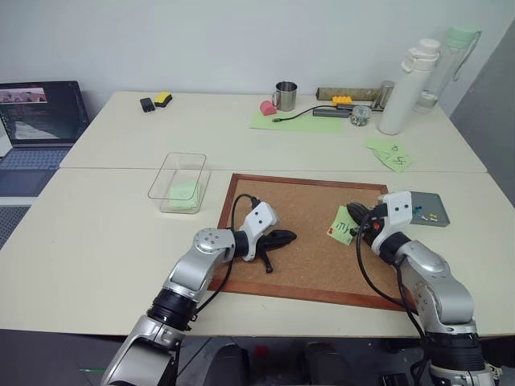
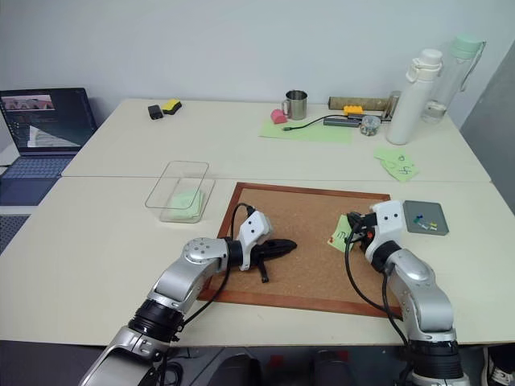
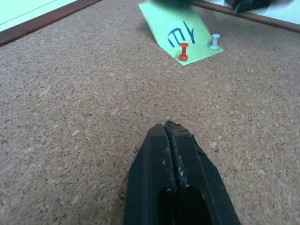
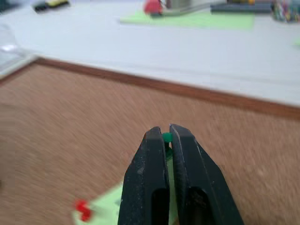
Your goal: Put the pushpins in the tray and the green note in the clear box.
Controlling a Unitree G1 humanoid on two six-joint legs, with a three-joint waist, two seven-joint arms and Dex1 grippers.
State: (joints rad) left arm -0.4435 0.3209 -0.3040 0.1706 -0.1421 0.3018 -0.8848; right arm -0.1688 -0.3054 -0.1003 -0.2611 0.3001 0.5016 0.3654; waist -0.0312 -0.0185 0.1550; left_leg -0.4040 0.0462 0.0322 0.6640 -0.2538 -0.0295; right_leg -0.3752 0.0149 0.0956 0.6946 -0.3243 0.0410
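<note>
Cork pinboard [image 1: 302, 237], wood-framed, near the tabletop's front edge. Green note [image 1: 341, 224] at its right side, held by a red pin [image 3: 183, 50] and a pale pin [image 3: 215, 41]. Right gripper [image 4: 167, 136] over the note, fingers closed on a green-headed pushpin [image 4: 166, 137], probably just pulled. Left gripper [image 1: 283, 236] mid-board, fingers shut, empty. Grey tray [image 2: 425, 216] just off the board's right edge, a few pins inside; short clear path. Clear box [image 1: 180, 182] off the left edge.

Both arms: silver-grey metal shells, black joints, white wrist blocks. Black cables loop behind each wrist. Left gripper [image 1: 278, 238] and right gripper [image 1: 355, 215]: scuffed black fingers.
</note>
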